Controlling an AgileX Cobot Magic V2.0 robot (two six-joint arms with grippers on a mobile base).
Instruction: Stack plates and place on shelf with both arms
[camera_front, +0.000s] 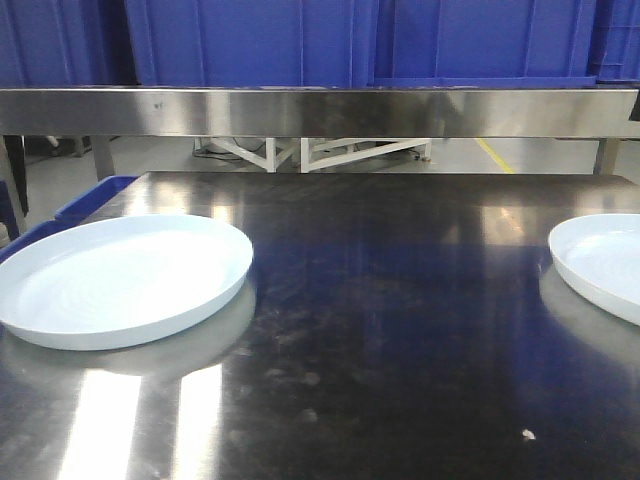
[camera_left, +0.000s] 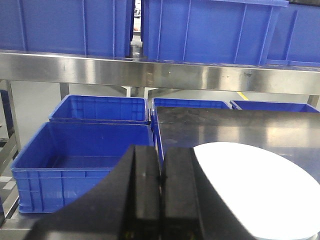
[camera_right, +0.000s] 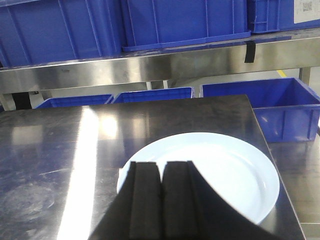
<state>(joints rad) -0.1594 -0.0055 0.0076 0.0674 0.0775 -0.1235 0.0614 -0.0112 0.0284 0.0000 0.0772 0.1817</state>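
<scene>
Two pale bluish-white plates lie flat on the steel table. The left plate (camera_front: 120, 280) sits at the table's left edge; it also shows in the left wrist view (camera_left: 260, 190). The right plate (camera_front: 605, 265) is cut off by the right frame edge; the right wrist view shows it whole (camera_right: 220, 170). My left gripper (camera_left: 160, 165) is shut and empty, above the table's left edge, just left of the left plate. My right gripper (camera_right: 160, 172) is shut and empty, over the near left rim of the right plate. Neither arm shows in the front view.
A steel shelf rail (camera_front: 320, 112) runs across the back above the table, with blue bins (camera_front: 250, 40) on it. Open blue crates (camera_left: 80, 155) stand left of the table, and another (camera_right: 285, 107) to its right. The dark steel tabletop (camera_front: 400, 300) lies between the plates.
</scene>
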